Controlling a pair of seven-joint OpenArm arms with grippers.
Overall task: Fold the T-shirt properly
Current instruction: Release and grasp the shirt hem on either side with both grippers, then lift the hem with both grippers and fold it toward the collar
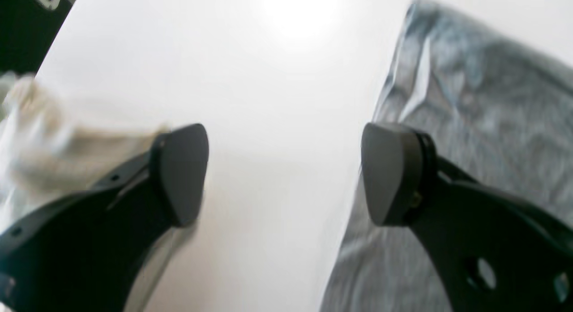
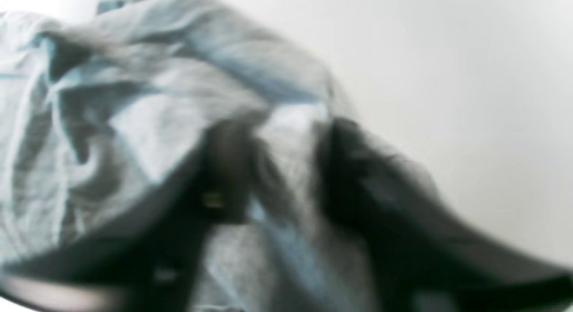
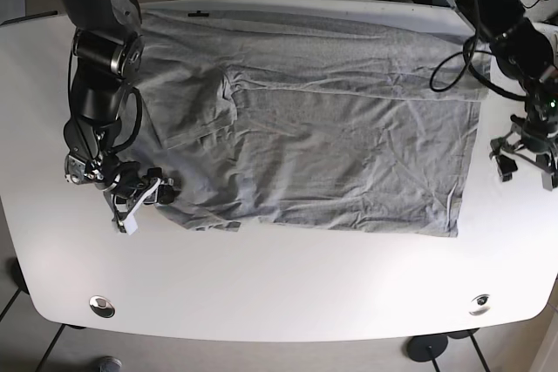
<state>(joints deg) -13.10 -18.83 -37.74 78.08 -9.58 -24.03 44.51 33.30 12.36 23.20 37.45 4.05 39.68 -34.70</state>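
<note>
1. T-shirt (image 3: pixel 331 137), grey, lies spread across the white table (image 3: pixel 261 285), filling its centre and twelve o'clock half; one sleeve (image 3: pixel 196 106) is already folded in at nine o'clock.
2. The right gripper (image 3: pixel 155 191) sits at the shirt's eight o'clock corner; its blurred wrist view shows fabric (image 2: pixel 286 137) between the narrowed jaws, so it appears to be still closing on the cloth.
3. The left gripper (image 1: pixel 285 173) hovers at three o'clock, jaws wide and empty over bare table, just beside the hem (image 1: pixel 380 106).
4. Judged step: gripping corners for a fold. Next, the left gripper needs to reach inward onto the hem and close.
</note>
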